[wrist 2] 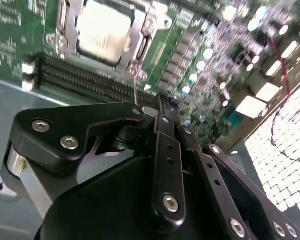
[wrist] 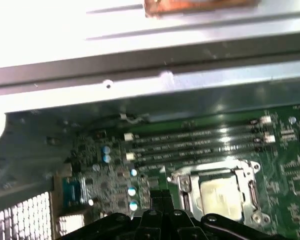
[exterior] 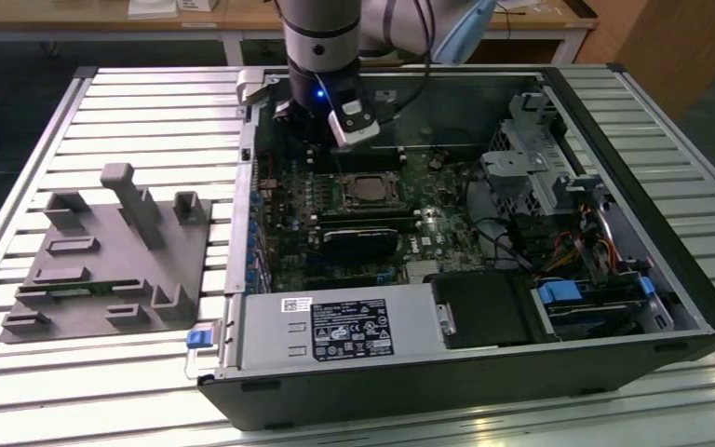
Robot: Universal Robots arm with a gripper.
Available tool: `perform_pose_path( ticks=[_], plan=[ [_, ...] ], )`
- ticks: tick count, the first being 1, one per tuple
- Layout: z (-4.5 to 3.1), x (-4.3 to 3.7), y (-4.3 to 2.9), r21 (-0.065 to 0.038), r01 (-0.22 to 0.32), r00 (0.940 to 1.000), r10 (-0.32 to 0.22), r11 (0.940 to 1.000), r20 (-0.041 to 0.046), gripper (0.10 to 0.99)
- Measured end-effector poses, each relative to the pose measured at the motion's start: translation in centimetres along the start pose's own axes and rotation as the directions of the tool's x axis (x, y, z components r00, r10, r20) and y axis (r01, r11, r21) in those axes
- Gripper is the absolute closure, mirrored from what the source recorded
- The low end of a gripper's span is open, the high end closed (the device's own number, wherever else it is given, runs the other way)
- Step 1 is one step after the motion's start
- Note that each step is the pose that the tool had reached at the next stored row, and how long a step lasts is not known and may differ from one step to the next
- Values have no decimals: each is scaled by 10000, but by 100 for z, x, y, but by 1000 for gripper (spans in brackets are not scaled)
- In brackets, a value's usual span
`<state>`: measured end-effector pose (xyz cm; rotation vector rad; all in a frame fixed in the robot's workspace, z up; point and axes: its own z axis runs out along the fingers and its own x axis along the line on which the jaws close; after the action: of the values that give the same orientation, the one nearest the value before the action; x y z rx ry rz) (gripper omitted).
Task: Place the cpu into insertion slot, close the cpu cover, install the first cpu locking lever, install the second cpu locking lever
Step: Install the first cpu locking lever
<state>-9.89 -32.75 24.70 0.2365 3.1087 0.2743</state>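
The cpu (wrist 2: 101,30) shows matt pale metal — the cpu cover (wrist 2: 140,44) glossier, silvery metal.

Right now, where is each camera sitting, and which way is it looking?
Exterior view: off the arm, above the open computer case, looking down inside; the arm shows.
Second wrist view: on the wrist, looking along the end effector at the cpu.
First wrist view: on the wrist, looking past the end effector at the memory slots.
Shared: both wrist views see the cpu.
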Motion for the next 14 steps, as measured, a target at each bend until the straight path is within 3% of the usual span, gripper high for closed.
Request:
perform_pose_path(
  ticks=[4, 10, 14],
  plan=[
    [-1, 17, -5, -540, -17, 10000, 12, 9985, -82, 980],
    [-1, 31, -8, -1124, -37, 9999, 18, 9937, -171, 980],
    [-1, 32, -8, -1154, -40, 9998, 20, 9933, -175, 980]
  ],
)
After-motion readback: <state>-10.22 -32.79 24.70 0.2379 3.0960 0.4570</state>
